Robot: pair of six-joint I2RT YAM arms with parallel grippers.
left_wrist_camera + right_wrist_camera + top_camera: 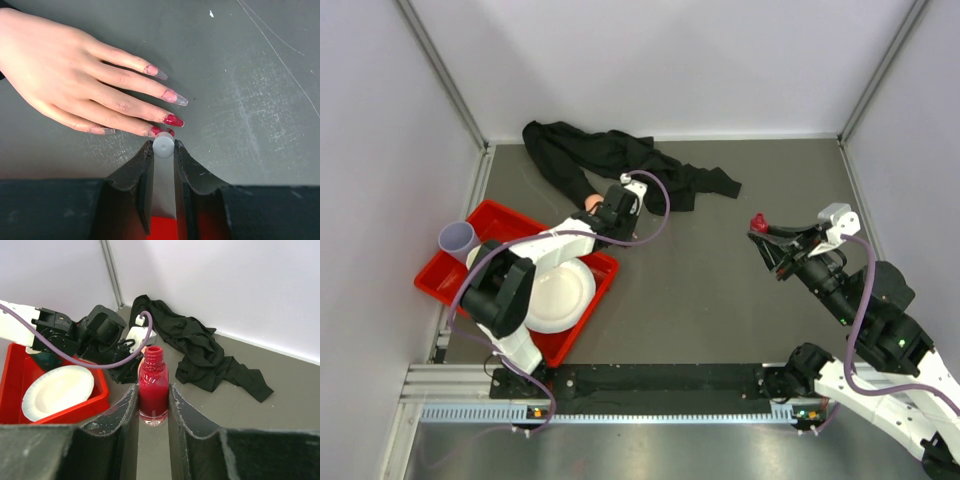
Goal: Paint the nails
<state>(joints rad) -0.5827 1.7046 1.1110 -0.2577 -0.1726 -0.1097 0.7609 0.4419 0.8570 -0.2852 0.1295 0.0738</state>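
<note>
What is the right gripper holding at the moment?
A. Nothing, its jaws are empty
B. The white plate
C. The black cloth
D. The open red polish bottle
D: in the right wrist view, the right gripper is closed on the red polish bottle, which stands upright between the fingers with its cap off.

No readable text, label, brand, number or sign appears in any view.
</note>
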